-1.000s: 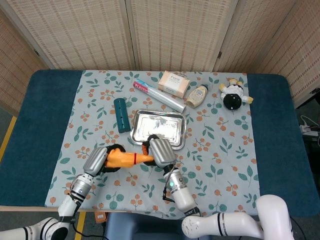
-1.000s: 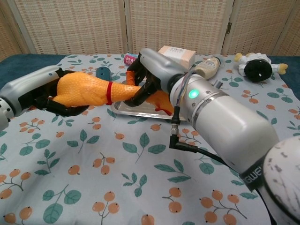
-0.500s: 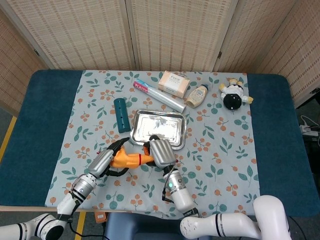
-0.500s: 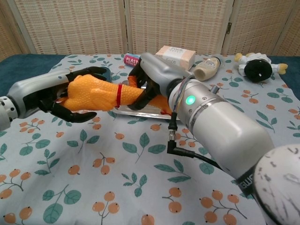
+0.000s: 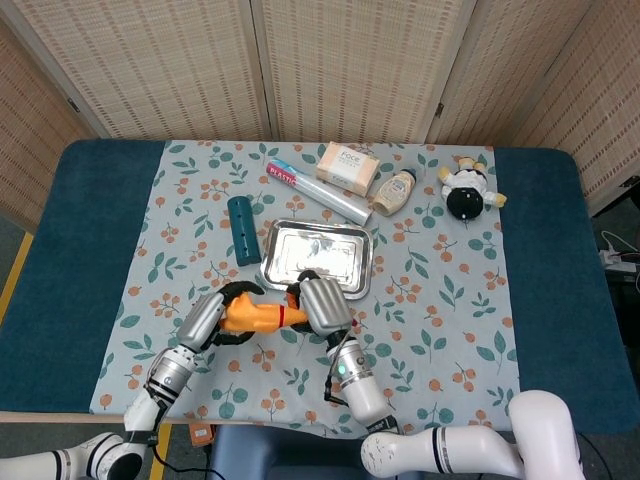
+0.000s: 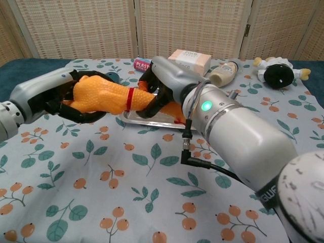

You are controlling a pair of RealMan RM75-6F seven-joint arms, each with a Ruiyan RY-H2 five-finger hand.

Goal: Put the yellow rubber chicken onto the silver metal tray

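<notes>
The yellow rubber chicken [image 5: 255,315] with a red band on its neck hangs well above the cloth, in front of the silver metal tray [image 5: 320,250]. My left hand [image 5: 205,318] wraps its dark fingers around the chicken's fat body [image 6: 98,93]. My right hand [image 5: 322,303] grips the neck and head end, right at the tray's near edge [image 6: 139,119]. In the chest view my left hand [image 6: 50,96] sits at the left and my right hand [image 6: 164,81] covers the chicken's head. The tray holds nothing.
Left of the tray lies a teal cylinder [image 5: 243,229]. Behind the tray are a long wrap box [image 5: 318,192], a soap box [image 5: 348,168], a small bottle [image 5: 393,192] and a black and white plush toy [image 5: 468,189].
My left hand's fingers, spread loose half a second ago, now curl around the chicken's body again. The chicken has shifted slightly right toward the tray. My right hand has kept its grip.
</notes>
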